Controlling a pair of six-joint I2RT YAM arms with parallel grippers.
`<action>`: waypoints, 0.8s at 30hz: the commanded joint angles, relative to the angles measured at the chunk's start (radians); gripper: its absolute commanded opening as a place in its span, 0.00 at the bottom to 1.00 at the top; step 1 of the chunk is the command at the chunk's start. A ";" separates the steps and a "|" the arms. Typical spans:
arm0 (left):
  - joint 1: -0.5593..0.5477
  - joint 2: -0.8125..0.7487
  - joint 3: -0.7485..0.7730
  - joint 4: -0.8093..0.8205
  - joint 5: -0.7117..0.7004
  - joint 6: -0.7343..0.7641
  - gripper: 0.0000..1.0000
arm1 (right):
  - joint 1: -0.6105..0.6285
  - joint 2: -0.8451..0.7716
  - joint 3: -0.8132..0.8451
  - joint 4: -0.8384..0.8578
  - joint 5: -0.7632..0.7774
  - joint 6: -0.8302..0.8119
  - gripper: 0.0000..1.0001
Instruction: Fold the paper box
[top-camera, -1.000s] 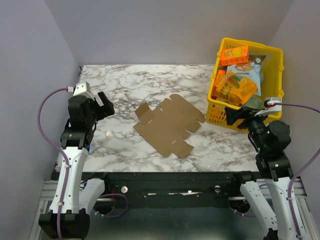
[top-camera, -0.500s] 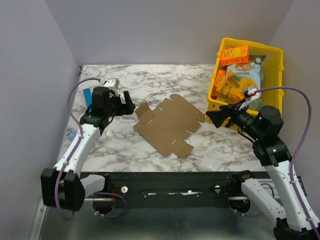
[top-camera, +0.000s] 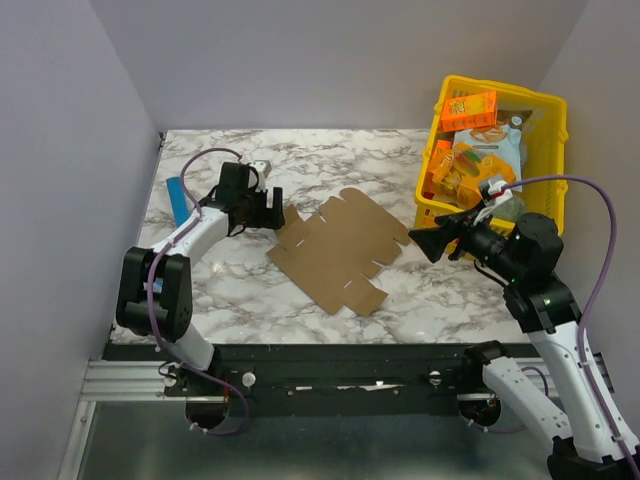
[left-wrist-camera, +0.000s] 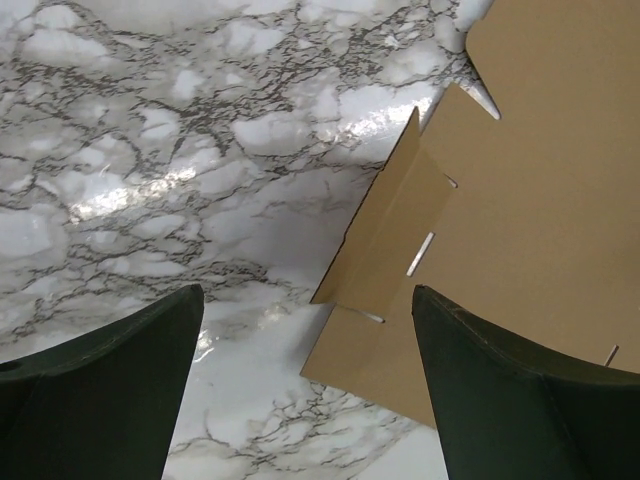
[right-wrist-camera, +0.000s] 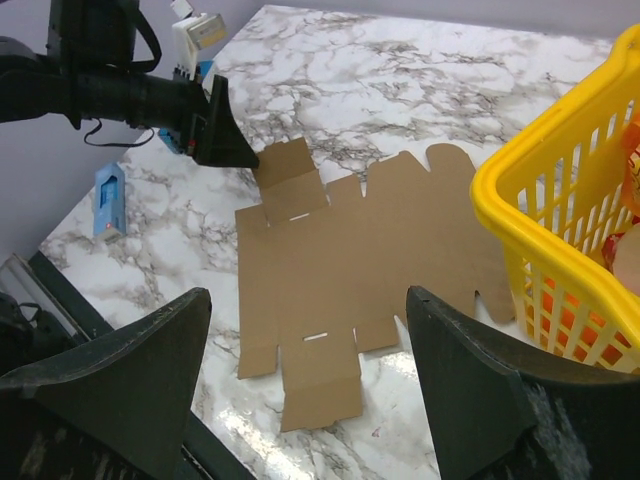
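The paper box (top-camera: 338, 250) is a flat brown die-cut sheet lying in the middle of the marble table, its left end flap (left-wrist-camera: 385, 225) tilted up a little. My left gripper (top-camera: 272, 208) is low at the sheet's left edge, open, and nothing is between its fingers. In the left wrist view the sheet (left-wrist-camera: 520, 200) fills the right side, its corner lying in the gap of the left gripper (left-wrist-camera: 306, 295). My right gripper (top-camera: 420, 243) hovers open just off the sheet's right edge. The right wrist view looks down on the whole sheet (right-wrist-camera: 350, 260) through the empty right gripper (right-wrist-camera: 308, 293).
A yellow basket (top-camera: 556, 130) holding orange snack boxes and packets stands at the back right, close to my right arm; its rim (right-wrist-camera: 500, 195) shows in the right wrist view. A slim blue bar (top-camera: 180, 200) lies near the table's left edge.
My left arm has reached out and rightwards across the table, bringing its gripper down to the sheet's left flap. My right gripper has edged left toward the sheet's right edge.
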 joint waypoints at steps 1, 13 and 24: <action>-0.015 0.076 0.037 0.035 0.101 0.019 0.86 | 0.008 0.010 -0.009 -0.043 -0.006 -0.045 0.86; -0.038 0.134 0.125 -0.026 0.179 0.064 0.01 | 0.010 0.077 0.028 -0.083 -0.034 -0.152 0.84; -0.058 -0.216 0.106 -0.241 0.464 0.376 0.00 | 0.151 0.407 0.367 -0.165 -0.153 -0.338 0.87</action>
